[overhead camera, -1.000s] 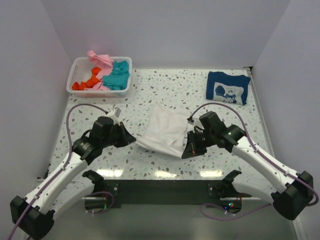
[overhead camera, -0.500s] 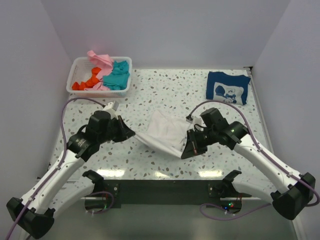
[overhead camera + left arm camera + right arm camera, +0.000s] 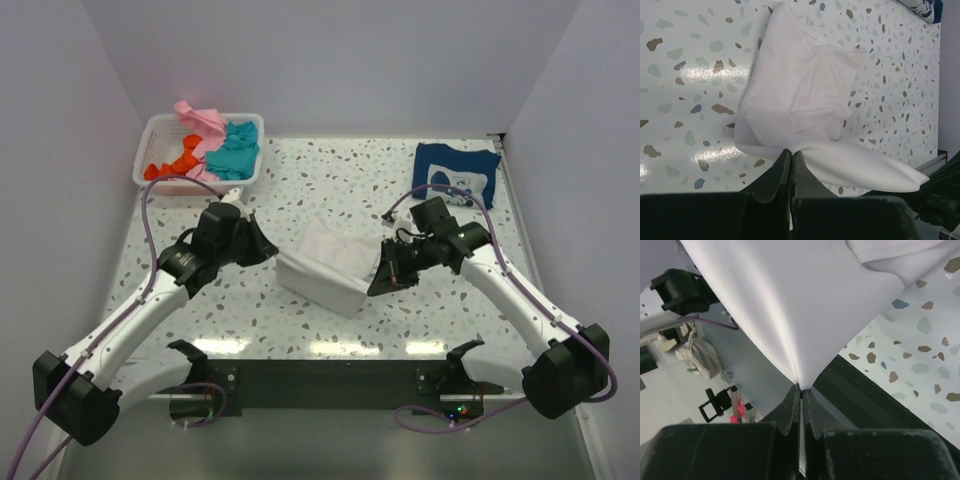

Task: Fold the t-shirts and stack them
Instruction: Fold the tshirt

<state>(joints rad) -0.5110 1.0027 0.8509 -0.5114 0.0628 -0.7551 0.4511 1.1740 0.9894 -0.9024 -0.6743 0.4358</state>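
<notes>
**Left jaws:** closed, pinching one edge of the white t-shirt [image 3: 800,85].
**Right jaws:** closed, pinching the opposite edge of the same shirt.
**White t-shirt [image 3: 325,262]:** slung between the two sets of jaws. The held side is raised, and the far part lies doubled on the counter [image 3: 330,180]. Judged to be mid-fold.
**Navy t-shirt [image 3: 455,177]:** folded flat, print upward, beyond the right jaws and well apart from them. It appears finished and probably serves as the base of the stack.
**Basket [image 3: 158,119]:** beyond the left jaws. It holds pink [image 3: 200,117], teal [image 3: 236,152] and orange [image 3: 172,165] t-shirts, all crumpled.
**Progress:** one shirt done, one in hand, and at least three not yet folded. Nothing is stacked so far.
</notes>
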